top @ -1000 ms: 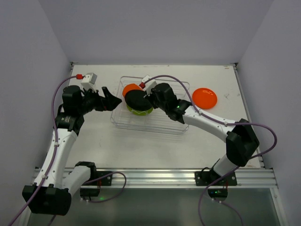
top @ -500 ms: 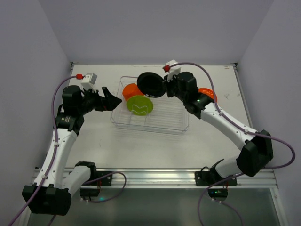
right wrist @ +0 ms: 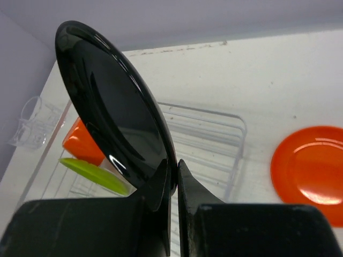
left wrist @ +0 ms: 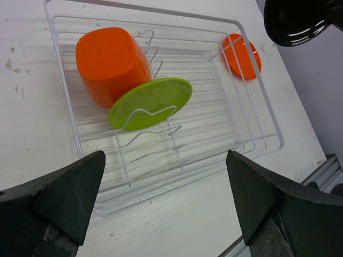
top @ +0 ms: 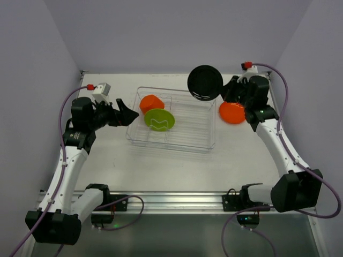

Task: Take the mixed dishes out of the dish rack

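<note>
Moved: black plate [top: 204,82] is travelling out of the dish rack [top: 206,144], now riding high beyond its far right corner.
Right pincer [top: 223,89]: clamping the black plate's rim, holding it on edge.
Left pincer [top: 126,114]: hovering spread apart, empty, left of the rack.
Racked: orange cup [top: 151,103] and lime-green plate [top: 159,119] are leaning at the far left end.
Worktop [top: 161,166]: orange plate [top: 233,112] is lying right of the rack.
Progress: apparently two out, two waiting.
Writing: none legible.

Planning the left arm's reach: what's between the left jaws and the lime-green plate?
Left wrist view: only the dish rack, its clear near wall and wire dividers, before the lime-green plate. The orange cup stands beside it, off that line.
</note>
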